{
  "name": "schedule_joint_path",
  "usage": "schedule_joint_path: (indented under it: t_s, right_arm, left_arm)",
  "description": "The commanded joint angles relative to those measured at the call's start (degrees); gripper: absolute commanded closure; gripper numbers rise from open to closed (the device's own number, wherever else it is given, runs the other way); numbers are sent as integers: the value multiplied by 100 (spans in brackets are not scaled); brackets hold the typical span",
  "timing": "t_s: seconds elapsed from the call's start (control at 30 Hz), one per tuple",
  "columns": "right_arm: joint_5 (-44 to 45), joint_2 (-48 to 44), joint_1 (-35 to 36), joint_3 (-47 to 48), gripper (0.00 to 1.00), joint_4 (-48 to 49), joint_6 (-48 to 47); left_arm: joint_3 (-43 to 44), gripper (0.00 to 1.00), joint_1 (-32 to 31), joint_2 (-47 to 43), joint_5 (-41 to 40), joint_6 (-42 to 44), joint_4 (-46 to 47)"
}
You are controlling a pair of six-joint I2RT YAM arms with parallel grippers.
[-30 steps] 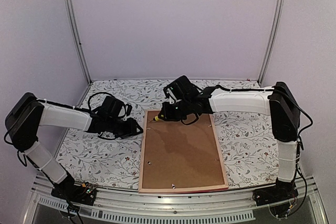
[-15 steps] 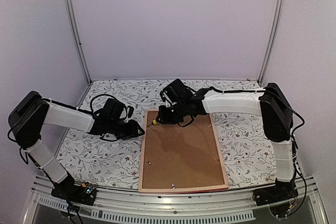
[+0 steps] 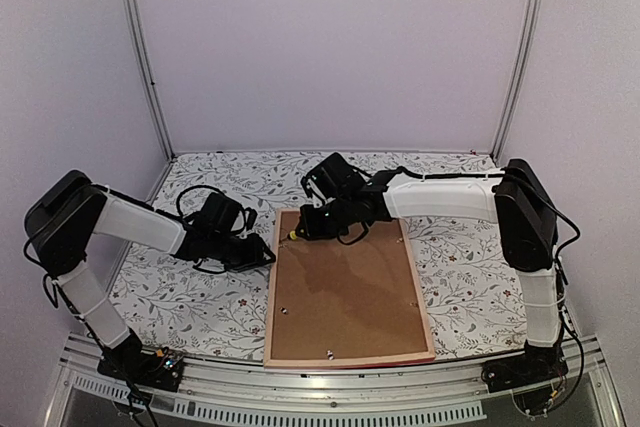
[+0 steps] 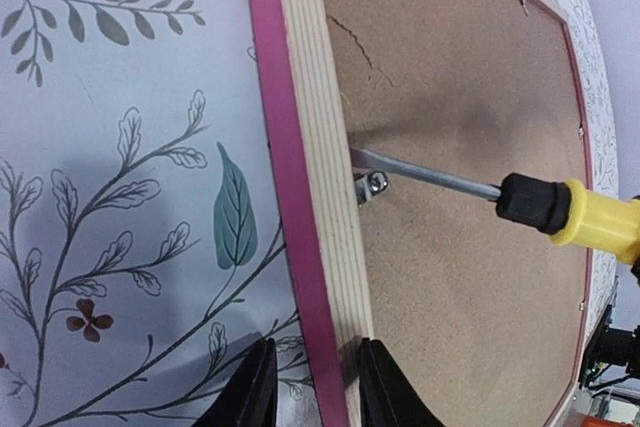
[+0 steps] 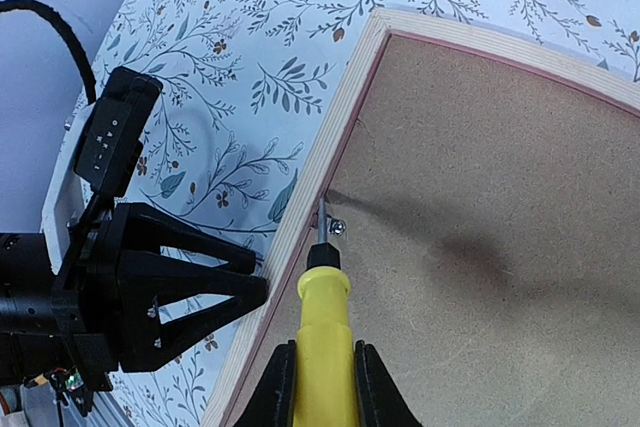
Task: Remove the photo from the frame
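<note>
Where the frame [image 3: 350,358] lies: back up on the floral cloth [image 4: 130,147], mid-table, one short side at the table's near edge; pink border outside, pale wood rails showing.
Photo: hidden; cannot be seen in any view.
In the way: a brown backing board [image 3: 345,292] fills the whole opening inside the rails.
Clip [image 4: 370,187]: small metal tab on the inner edge of the left rail, towards its far end, lying over the board.
Other fittings [image 3: 329,352]: small ones show at the near rail and at both long sides.
Screwdriver [image 5: 322,332]: yellow handle, black collar, flat steel blade; the tip meets the rail just beside the clip.
Right gripper [image 5: 322,377]: clamped on the yellow handle, reaching in from the far right across the board's far end.
Left gripper [image 4: 315,372]: low on the cloth at the left rail, nearer than the clip; jaws parted astride the rail, with a strip of cloth showing between the outer finger [image 4: 255,392] and the pink border.
</note>
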Motion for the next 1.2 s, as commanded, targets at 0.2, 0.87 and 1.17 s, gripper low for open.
schedule_joint_path:
  t_s: [0.2,0.87,1.17]
  right_arm:
    - [-287,-167,215,-183,100,-564,-175]
    - [17,-595,241,-769,100,-863,-156]
    - [-81,-1123,272,-1012,100,-828,-75]
  left_arm:
    - [-21,71,-83,266,-286,-152,-90]
    - [17,72,-84,259,-365,-246,-172]
    - [71,72,-90,219,-371,-231,-215]
